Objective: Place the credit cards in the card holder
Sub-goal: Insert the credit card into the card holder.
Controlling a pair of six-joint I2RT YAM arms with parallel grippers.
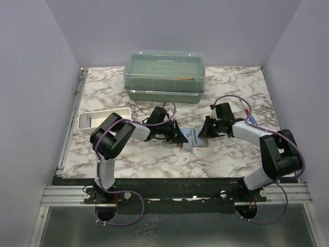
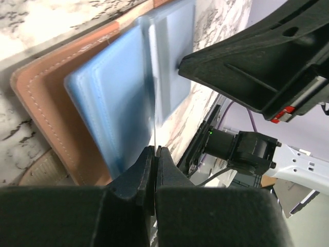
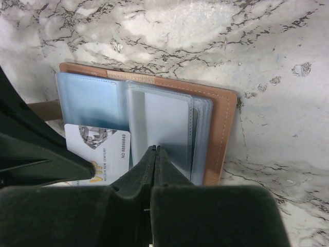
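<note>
Marble bench (image 1: 154, 159), green lidded box (image 1: 164, 72) at the back, white tray (image 1: 87, 125) on the left. Brown wallet (image 3: 221, 128) lies open mid-bench between both arms, bluish pockets up. I see a white card (image 3: 97, 146) held above the open wallet. Left claw (image 2: 154, 152) pinches a thin card edge-on. Right claw (image 3: 153, 152) pressed together, tips at the clear sleeves' edge.
</note>
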